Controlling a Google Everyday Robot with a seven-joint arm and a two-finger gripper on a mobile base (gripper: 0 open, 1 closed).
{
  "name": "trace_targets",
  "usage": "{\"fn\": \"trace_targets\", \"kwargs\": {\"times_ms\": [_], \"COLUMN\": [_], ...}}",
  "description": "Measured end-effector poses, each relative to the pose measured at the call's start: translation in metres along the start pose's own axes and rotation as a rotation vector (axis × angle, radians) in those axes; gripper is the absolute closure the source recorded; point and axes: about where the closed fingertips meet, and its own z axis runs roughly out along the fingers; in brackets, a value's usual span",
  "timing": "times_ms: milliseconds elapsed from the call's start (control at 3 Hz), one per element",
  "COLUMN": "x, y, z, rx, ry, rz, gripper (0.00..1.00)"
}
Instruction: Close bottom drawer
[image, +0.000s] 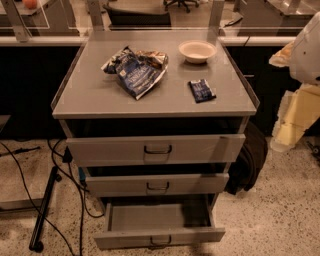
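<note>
**A:** Where is the bottom drawer (159, 239)?

**B:** It is the lowest of three on the grey cabinet (155, 100), and it is pulled out toward the near side. Its grey inner floor shows, with shadow in the far right corner. The small dark handle (160, 242) sits at the centre of the front panel, almost at the lower edge of the view.

**A:** And the drawers above it?

**B:** The middle drawer (157, 184) and the top drawer (155, 149) both sit further back than the bottom one. Each has a dark gap above its front.

**A:** Where is the gripper (295, 120)?

**B:** At the far right edge there is a pale cream shape under a white arm part, and I take that to be the gripper, though it is blurred. It hangs beside the cabinet's right side, well apart from the bottom drawer and higher than it. It is open.

**A:** What lies around the cabinet?

**B:** On the cabinet top there is a crumpled blue chip bag (136, 69) left of centre. A pale bowl (197, 51) stands toward the far right, and a small dark packet (202, 91) lies nearer on the right. On the speckled floor (280, 210) a dark bag (247, 160) leans against the cabinet's right side, between the gripper and the lower drawers. To the left, black cables (20, 170) trail over the floor, and a black pole (44, 210) slants just beside the open drawer's left corner.
</note>
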Motion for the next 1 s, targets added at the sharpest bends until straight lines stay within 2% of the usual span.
{"fn": "trace_targets", "kwargs": {"times_ms": [333, 1000], "x": [0.0, 0.0019], "y": [0.0, 0.0057], "z": [0.0, 0.0033], "rx": [0.0, 0.003], "ry": [0.0, 0.009], "rz": [0.0, 0.009], "gripper": [0.0, 0.48]}}
